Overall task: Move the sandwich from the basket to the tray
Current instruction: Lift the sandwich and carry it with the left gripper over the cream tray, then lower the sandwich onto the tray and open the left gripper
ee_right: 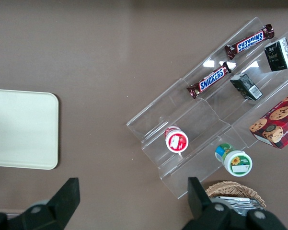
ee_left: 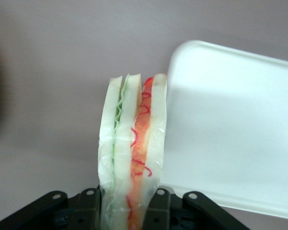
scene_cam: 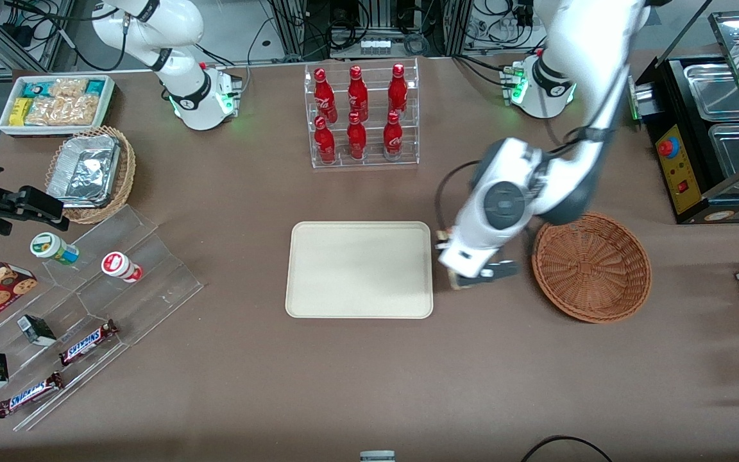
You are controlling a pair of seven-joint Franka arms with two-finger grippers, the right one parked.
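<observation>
My left gripper (ee_left: 125, 199) is shut on the sandwich (ee_left: 133, 143), a wedge of pale bread with green and orange-red filling that stands upright between the fingers. In the front view the gripper (scene_cam: 451, 266) hangs over the table in the gap between the reddish-brown wicker basket (scene_cam: 591, 266) and the cream tray (scene_cam: 360, 269), just beside the tray's short edge. The arm's hand hides most of the sandwich there. Nothing lies in the basket. A corner of the tray (ee_left: 230, 129) shows right beside the sandwich in the left wrist view.
A clear rack of red bottles (scene_cam: 362, 115) stands farther from the front camera than the tray. A black warmer cabinet (scene_cam: 709, 122) stands at the working arm's end. Snack shelves (scene_cam: 81, 301), a foil-lined basket (scene_cam: 90, 173) and a white snack bin (scene_cam: 55, 102) lie toward the parked arm's end.
</observation>
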